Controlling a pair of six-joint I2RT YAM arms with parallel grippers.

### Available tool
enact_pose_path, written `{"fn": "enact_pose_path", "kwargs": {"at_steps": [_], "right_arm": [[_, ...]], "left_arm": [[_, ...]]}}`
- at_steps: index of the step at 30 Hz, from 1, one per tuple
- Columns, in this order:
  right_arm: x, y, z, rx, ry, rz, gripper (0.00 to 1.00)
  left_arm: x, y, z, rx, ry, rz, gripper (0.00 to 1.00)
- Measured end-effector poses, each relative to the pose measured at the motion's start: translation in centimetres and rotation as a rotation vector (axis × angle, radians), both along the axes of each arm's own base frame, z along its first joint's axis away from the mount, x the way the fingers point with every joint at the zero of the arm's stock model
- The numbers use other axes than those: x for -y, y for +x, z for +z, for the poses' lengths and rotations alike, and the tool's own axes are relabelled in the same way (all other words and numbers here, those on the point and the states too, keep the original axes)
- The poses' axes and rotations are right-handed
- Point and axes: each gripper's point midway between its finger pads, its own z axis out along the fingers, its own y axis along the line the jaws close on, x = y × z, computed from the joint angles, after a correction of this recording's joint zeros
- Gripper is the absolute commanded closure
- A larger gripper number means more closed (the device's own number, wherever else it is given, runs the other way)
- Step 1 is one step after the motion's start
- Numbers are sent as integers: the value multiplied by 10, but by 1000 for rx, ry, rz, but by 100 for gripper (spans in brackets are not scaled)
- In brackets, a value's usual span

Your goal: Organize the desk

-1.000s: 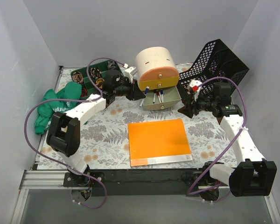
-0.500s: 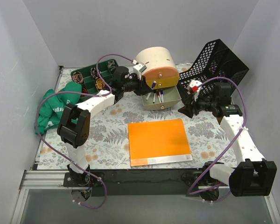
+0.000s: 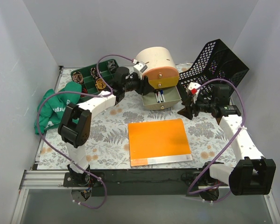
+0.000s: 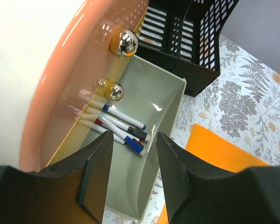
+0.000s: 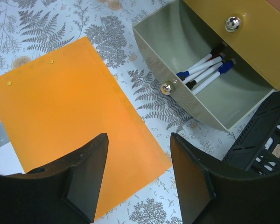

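The desk [image 3: 105, 135] has a pale fern-and-flower print. At its back stands a cream and peach drawer unit [image 3: 155, 69] with its lowest grey-green drawer [image 3: 161, 99] pulled out. Several markers [image 4: 123, 128] lie in that drawer. My left gripper [image 3: 143, 87] is open and empty, close against the unit's left front above the open drawer [image 4: 149, 107]. My right gripper [image 3: 186, 108] is open and empty, hovering just right of the drawer, over the desk and the corner of the orange folder [image 5: 60, 116]. The markers [image 5: 205, 71] also show in the right wrist view.
The orange folder [image 3: 158, 141] lies flat at the front middle. A black mesh basket [image 3: 219, 63] leans at the back right, next to the drawer. A green compartment tray [image 3: 91, 77] stands at the back left. A green cloth [image 3: 53, 108] lies by the left wall.
My left arm swung right and its gripper came up against the drawer unit over the open drawer. My right gripper shifted slightly lower.
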Motion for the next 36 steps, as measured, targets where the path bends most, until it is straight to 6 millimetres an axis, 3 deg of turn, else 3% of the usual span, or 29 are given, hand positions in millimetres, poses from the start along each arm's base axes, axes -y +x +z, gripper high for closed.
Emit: {"fn": "enact_pose_path", "kwargs": {"at_steps": [2,3,4,11,14,17,20,24,29,31,36], "right_arm": [[-2,-3,-3,12,1,29,37],[-3,-5,-5,19,0,45,37],[-4,-8,-9,31,-2,69,37],[-14,-42,-47,108,3,272,41],[-16,-46,-47,162,-4,324,45],[-14,-37,-38,189,-37,332,47],[-8,-14,-27,220,-98,309,51],[3,-2,-33,178,-163,282,55],[53,14,-66,41,-203,146,56],[70,16,-71,19,-211,100,57],[75,13,-71,21,-218,100,62]], "left_arm": [[-5,-5,3,4,1,11,40],[-9,-10,6,1,3,22,29],[-15,-17,11,-1,2,36,2],[-63,-82,73,30,-68,130,2],[-81,-102,88,45,-104,185,2],[-96,-106,82,7,-103,274,2],[-104,-101,60,-84,-68,349,2],[-105,-106,37,-191,-36,366,2],[-107,-109,38,-199,-38,369,2],[-108,-110,40,-187,-33,366,2],[-114,-116,55,-121,-29,354,2]]}}
